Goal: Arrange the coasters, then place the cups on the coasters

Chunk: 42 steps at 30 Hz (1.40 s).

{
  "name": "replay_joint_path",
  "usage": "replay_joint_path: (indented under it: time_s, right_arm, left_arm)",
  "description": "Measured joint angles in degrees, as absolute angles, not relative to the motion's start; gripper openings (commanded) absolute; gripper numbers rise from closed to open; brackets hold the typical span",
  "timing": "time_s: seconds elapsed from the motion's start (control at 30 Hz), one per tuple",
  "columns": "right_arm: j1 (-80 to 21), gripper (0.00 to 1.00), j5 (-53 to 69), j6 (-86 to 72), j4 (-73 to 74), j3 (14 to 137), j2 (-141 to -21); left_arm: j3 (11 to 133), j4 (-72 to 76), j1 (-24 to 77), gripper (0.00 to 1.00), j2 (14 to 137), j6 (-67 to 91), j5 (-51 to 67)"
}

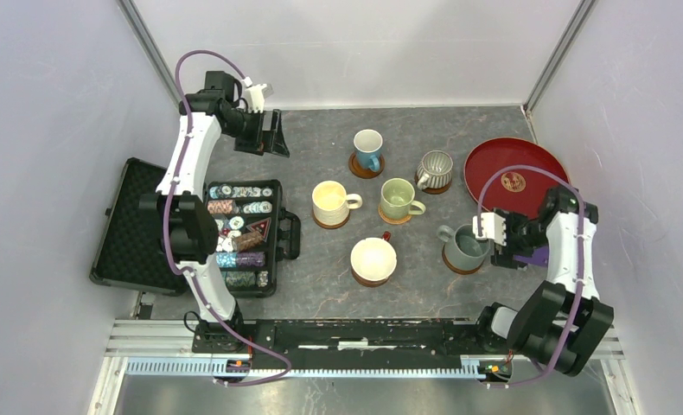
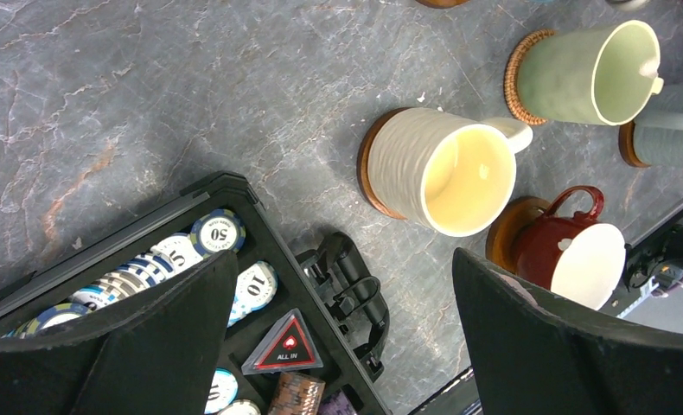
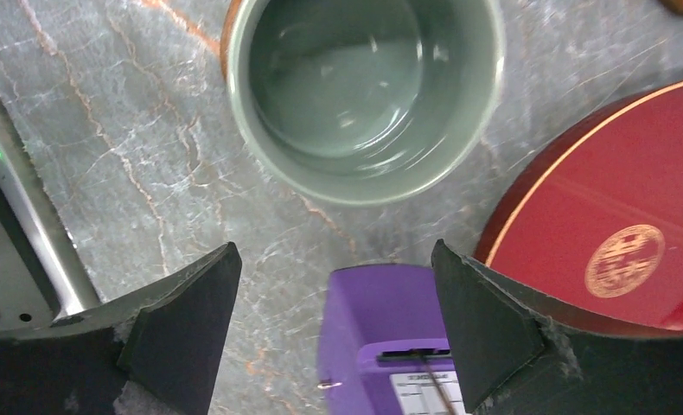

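Cups [image 1: 329, 201] sit on coasters [image 2: 368, 173] across desk [image 1: 321, 277]; we see left hand [image 2: 342, 258] released, empty; right hand [image 3: 334, 249] released beside grey-blue cup [image 3: 364, 86].

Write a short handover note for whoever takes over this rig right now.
Left gripper: open, empty, beyond the chip case.
Right gripper: open, empty, over a purple box beside the grey-blue mug.
Things: blue mug, ribbed mug, cream mug, green mug, red-handled mug and the grey-blue one each sit on a coaster.
Done: all six mugs placed.
Left: seemingly nothing; pull the arms back.
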<state>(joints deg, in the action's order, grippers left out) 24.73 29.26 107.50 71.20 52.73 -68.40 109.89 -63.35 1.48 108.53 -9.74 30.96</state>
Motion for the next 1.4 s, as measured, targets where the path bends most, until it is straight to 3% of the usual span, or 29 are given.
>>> replay_joint_path:
  time_s: [0.43,1.17,1.4]
  right_arm:
    - [31.4,0.57,33.0,109.8,62.8,41.2,-69.5]
    - [36.8,0.31,40.2,113.2,53.9,32.4,-74.3]
    - [36.9,0.3,41.3,112.2,53.4,32.1,-74.9]
  left_arm:
    - [110.1,-63.4,1.8,1.0,109.3,-9.7,29.1]
    - [110.3,-64.1,2.8,1.0,109.4,-9.7,25.5]
    - [110.3,-64.2,3.3,1.0,109.4,-9.7,24.7]
